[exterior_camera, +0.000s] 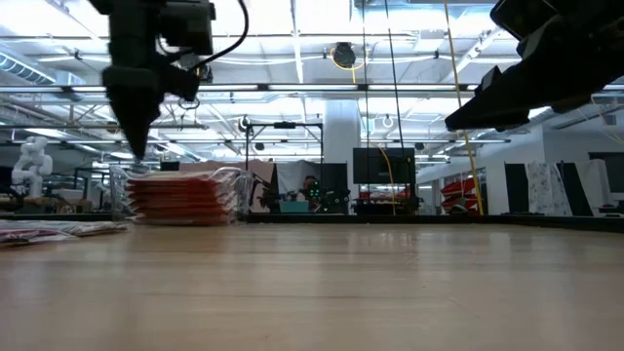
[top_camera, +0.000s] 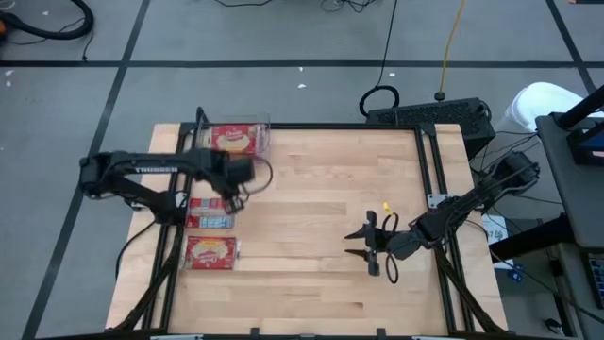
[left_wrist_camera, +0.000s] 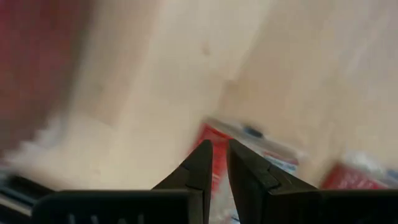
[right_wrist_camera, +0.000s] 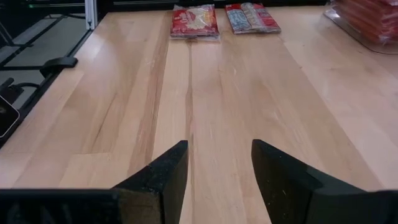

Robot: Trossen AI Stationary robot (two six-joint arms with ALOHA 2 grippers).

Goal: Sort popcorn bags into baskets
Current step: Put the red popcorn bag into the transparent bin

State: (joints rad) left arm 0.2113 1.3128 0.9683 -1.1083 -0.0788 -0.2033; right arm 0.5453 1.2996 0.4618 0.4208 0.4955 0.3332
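A clear bin (top_camera: 236, 139) at the table's far left holds a stack of red popcorn packets (exterior_camera: 180, 195). Two more packets lie flat on the table near the left edge: one showing its grey-blue side (top_camera: 209, 213) (right_wrist_camera: 252, 17), and a red one (top_camera: 212, 252) (right_wrist_camera: 194, 21) nearer to me. My left gripper (top_camera: 238, 181) (exterior_camera: 136, 146) hangs above the table between the bin and the grey-blue packet (left_wrist_camera: 273, 155), pointing down, shut and empty. My right gripper (top_camera: 373, 247) (right_wrist_camera: 217, 158) waits open over the table's right half, facing left.
Bare wood spans the table's middle and right (top_camera: 321, 189). A black frame rail (top_camera: 429, 189) runs along the right edge, with cables and a power strip (top_camera: 429, 113) beyond the far edge. A yellow tag (top_camera: 386, 207) lies near the right gripper.
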